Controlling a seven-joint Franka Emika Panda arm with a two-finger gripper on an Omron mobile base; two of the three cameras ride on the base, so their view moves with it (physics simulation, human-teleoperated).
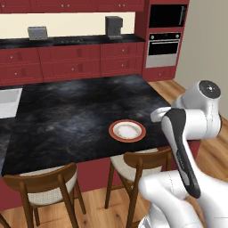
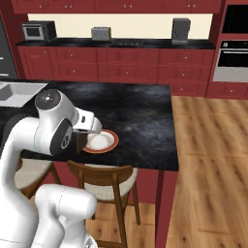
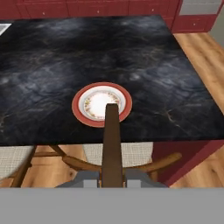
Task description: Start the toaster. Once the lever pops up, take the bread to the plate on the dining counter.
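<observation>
Gripper (image 3: 112, 177) clamped on the bread (image 3: 112, 144), held edge-on above the near edge of the worktop (image 3: 175, 87). Just short of the plate (image 3: 78, 107). Toaster (image 1: 37, 32) far back against the wall.

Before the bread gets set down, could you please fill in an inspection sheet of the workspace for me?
Surface: dining counter, black marbled top, bare around the plate.
Job's things: plate empty near the counter's front edge; bread held edge-on above the stools; toaster on the far worktop.
Clutter: nothing seen.
Grippers: pincer shut on the bread.
Cables: nothing seen.
Surroundings: coffee machine, oven, sink, wooden stools.
</observation>
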